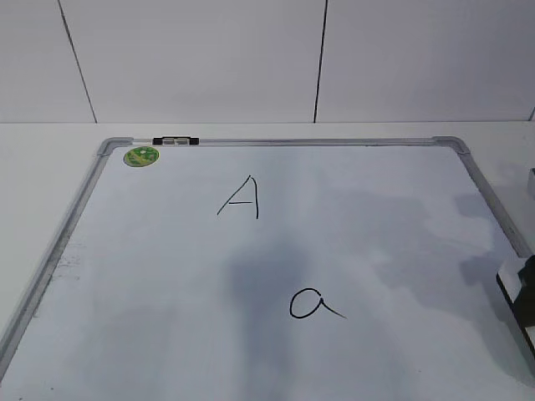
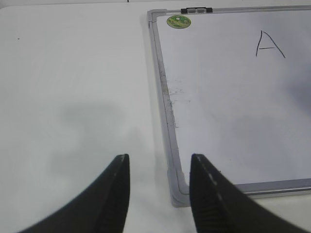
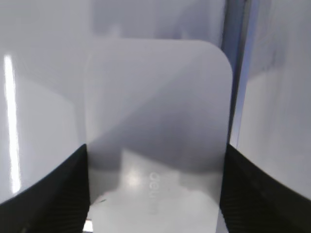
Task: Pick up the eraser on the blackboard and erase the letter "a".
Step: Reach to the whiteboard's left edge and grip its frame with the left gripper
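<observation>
Eraser sits clasped between the right gripper fingers, at the blackboard's three o'clock edge. Left gripper hangs released, empty.

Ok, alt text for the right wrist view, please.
The right hand straddles the white eraser, one black finger against each long side. The eraser lies on the blackboard beside its grey frame. Faint grey lettering marks the eraser's top.

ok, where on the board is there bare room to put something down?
Bare: the blackboard's left strip below the green sticker, the span right of the capital "A", and the table left of the frame. Crowded: the right edge, where the right pincer brackets the eraser, and around the letter "a".
</observation>
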